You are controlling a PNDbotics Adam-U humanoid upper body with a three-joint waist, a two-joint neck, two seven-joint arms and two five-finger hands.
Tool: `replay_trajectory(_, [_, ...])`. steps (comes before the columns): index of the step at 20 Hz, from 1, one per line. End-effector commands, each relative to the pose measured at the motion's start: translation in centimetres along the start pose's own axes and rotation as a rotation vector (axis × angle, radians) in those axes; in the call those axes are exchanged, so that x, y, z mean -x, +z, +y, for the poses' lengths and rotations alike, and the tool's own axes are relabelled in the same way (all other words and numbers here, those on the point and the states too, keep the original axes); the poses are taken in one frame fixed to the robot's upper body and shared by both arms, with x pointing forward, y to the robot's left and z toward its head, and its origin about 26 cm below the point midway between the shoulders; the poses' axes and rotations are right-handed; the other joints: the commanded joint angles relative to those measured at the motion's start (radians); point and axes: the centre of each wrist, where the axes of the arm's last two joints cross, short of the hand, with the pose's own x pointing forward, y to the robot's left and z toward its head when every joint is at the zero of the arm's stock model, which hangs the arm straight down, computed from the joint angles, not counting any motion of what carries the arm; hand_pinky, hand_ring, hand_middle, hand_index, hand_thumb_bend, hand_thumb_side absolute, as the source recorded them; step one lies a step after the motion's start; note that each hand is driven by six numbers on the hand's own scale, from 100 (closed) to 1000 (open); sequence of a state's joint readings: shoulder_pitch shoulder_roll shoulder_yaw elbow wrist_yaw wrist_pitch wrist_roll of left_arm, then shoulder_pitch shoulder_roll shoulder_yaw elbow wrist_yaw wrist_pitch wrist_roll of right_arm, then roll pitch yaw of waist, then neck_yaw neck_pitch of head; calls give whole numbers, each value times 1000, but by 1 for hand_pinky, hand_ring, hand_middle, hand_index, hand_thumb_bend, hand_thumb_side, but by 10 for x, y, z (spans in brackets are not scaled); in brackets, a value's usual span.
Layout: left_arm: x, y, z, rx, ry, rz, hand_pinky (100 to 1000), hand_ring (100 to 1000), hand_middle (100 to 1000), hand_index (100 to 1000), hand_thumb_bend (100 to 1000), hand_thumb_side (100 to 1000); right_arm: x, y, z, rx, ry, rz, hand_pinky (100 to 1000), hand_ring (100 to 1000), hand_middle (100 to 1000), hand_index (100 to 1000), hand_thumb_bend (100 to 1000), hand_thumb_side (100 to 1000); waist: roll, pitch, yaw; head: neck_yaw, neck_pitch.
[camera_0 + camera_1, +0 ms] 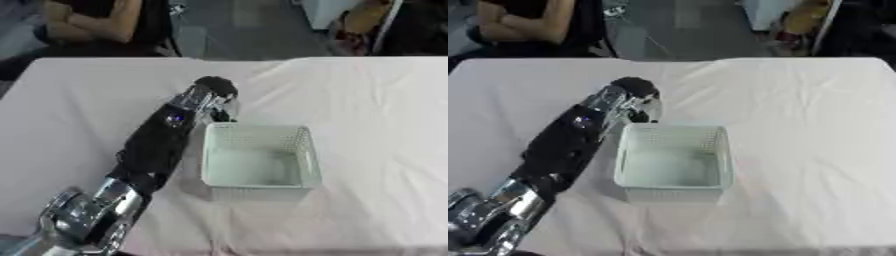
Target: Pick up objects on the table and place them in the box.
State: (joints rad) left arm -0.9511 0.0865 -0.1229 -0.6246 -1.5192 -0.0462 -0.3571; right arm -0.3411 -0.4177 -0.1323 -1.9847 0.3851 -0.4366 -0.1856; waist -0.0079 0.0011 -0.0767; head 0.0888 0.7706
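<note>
While the left hand (213, 95) hovers just past the eleven o'clock corner of the white perforated plastic box (260, 161), I cannot tell whether its fingers are apart or together, nor whether it carries anything. No loose object shows on the pale cloth-covered table (376, 125). Seemingly light and stiff, the box looks empty; its far wall stands closest in the hand's way.

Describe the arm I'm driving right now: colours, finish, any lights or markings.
The left arm has a matte black forearm shell with a small blue light, silver metal joints at the elbow and wrist, and a rounded black left hand. No cables visible.
</note>
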Motion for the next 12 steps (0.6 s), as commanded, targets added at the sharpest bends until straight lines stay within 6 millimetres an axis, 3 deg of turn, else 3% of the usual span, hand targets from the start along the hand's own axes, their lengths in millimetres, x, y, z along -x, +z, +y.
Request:
replay_trajectory(1, [19,2,-9,-13,-5,46,217,223,365,380,100,111,-3,-7,-6,1,18,-28,840,968,970,964,100,668,-5,-1,4,1,-1])
replay_trajectory(2, [20,3,-9,-32,-1,45,239,235,375,392,100,110,-3,-7,-6,1,18,-28,840,968,970,964,100,668,-5,-1,4,1,-1])
replay_trajectory(3, [20,3,-9,-47,3,44,100,155,314,316,100,129,-3,-7,-6,1,19,-27,840,968,970,964,100,668,-6,-1,4,1,-1])
replay_trajectory(8, [22,3,-8,-125,46,39,100,100,232,196,100,283,-2,-7,-6,1,20,-26,840,968,970,964,100,668,-6,-2,5,1,-1])
replay_trajectory(12, [23,3,-10,-153,75,34,100,100,212,178,100,290,-2,-7,-7,2,21,-25,840,968,970,964,100,669,-6,-2,5,0,-2])
